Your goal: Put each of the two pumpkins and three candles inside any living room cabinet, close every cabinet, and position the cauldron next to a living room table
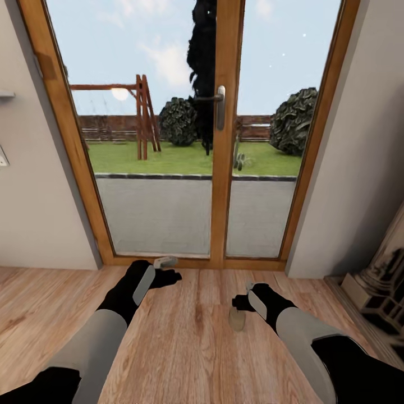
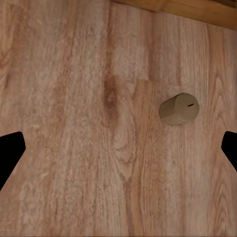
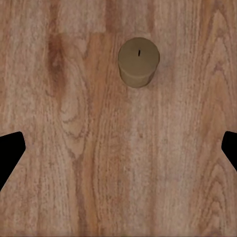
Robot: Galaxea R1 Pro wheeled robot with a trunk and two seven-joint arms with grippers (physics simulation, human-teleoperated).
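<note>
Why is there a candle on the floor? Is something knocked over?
No. One candle sits on the wooden floor by the glass door. It stands upright by the right gripper.

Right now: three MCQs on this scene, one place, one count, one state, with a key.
1. Where does the candle by the right gripper sit?
A. wood floor
B. glass table
C. drawer

2. How many candles show in the head view?
A. none
B. one
C. five

3. How is the right gripper?
A. shut on a candle
B. shut on a pumpkin
C. open

Key: 1 A, it stands on floor planks. 2 B, the only candle stands near the right gripper. 3 C, right wrist view shows fingertips apart, nothing between.
</note>
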